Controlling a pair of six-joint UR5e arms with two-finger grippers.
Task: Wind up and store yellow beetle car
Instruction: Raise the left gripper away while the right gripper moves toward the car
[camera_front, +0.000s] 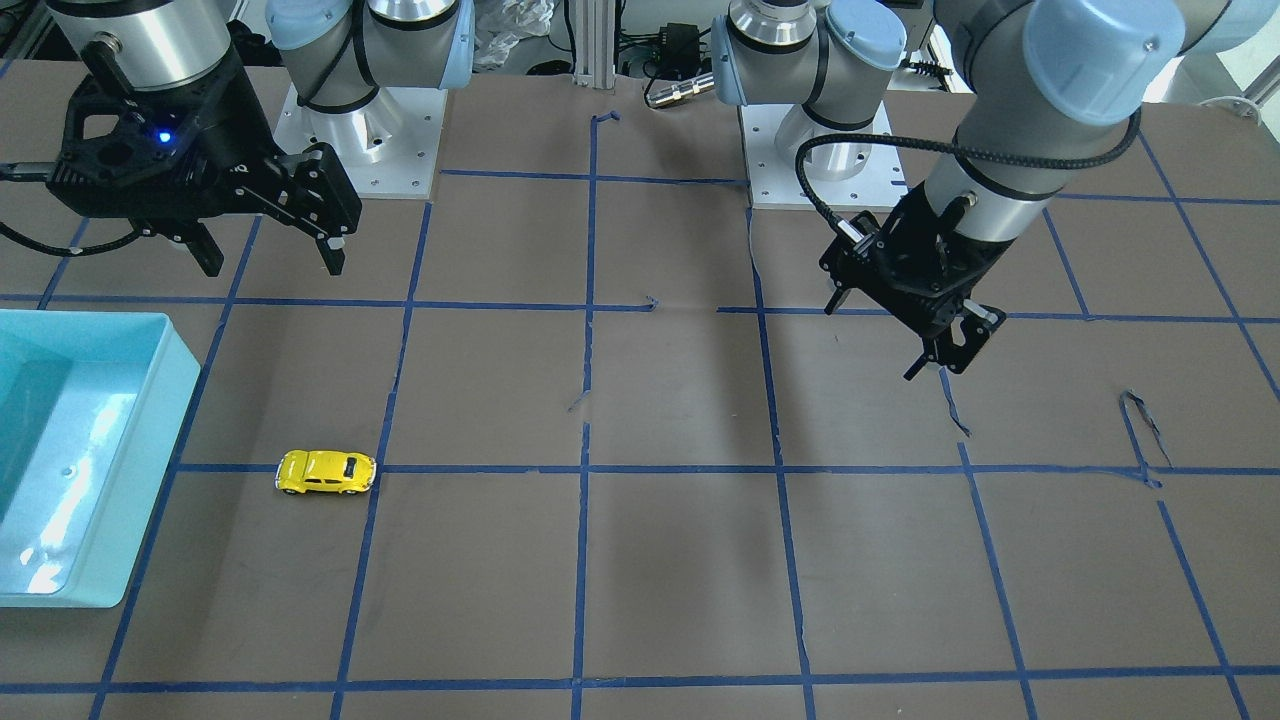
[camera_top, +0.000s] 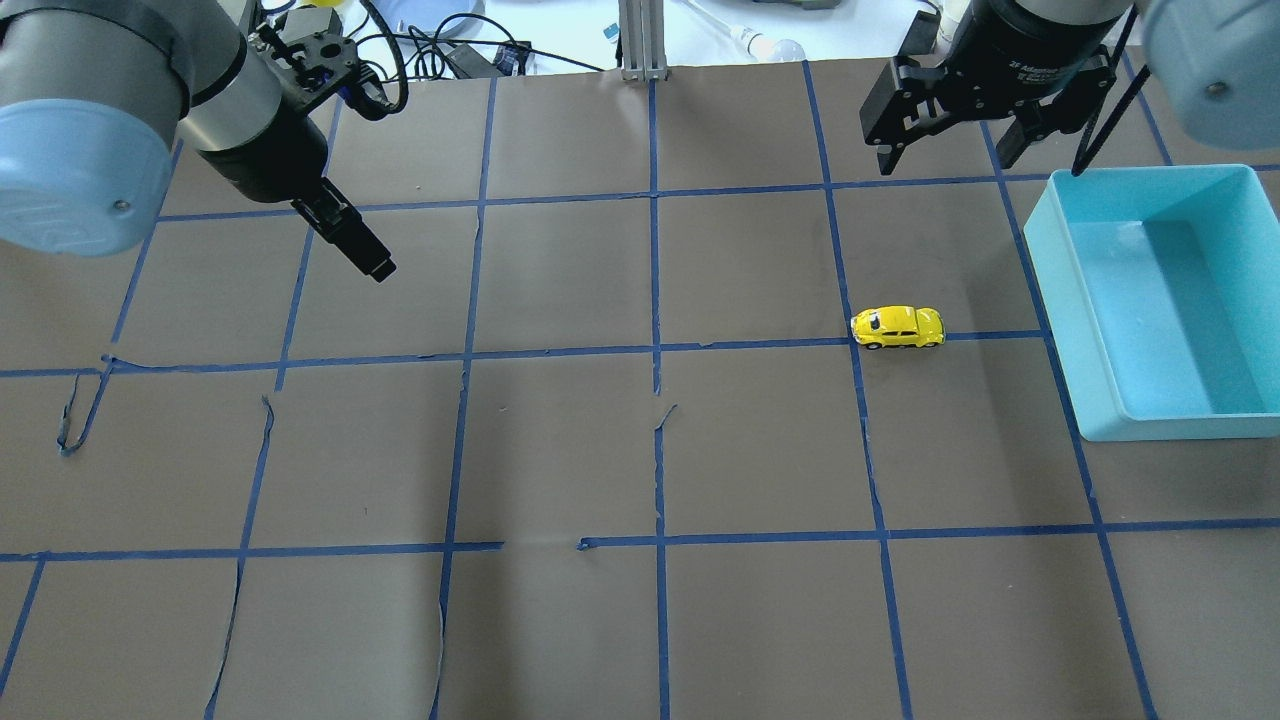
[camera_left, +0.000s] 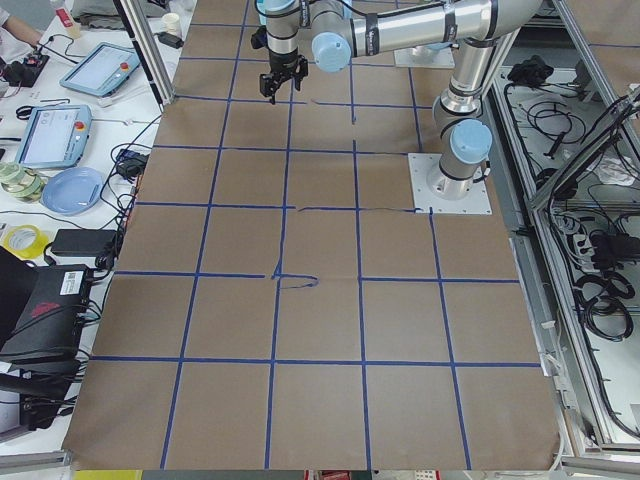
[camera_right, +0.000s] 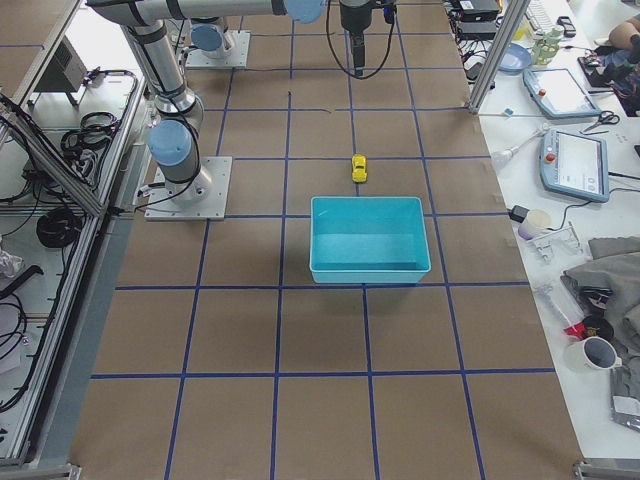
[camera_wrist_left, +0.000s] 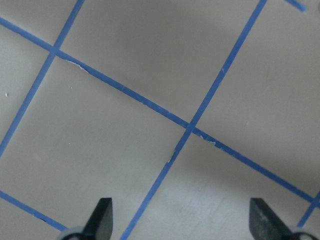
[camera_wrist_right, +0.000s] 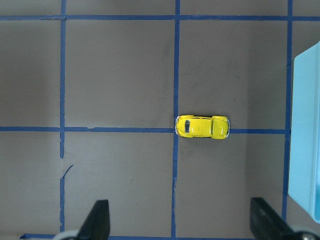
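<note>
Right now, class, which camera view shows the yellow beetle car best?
The right wrist-mounted view: the yellow beetle car sits central, largest, windows clear. Front-facing and overhead show it smaller; exterior right, tiny; others miss it.

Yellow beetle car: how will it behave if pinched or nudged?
Likely rolls if nudged lengthwise: the yellow beetle car sits upright on its wheels on the flat table. Glossy rounded body probably slips in a pinch; grip across the flatter sides. Looks rigid and small, so probably light.
</note>
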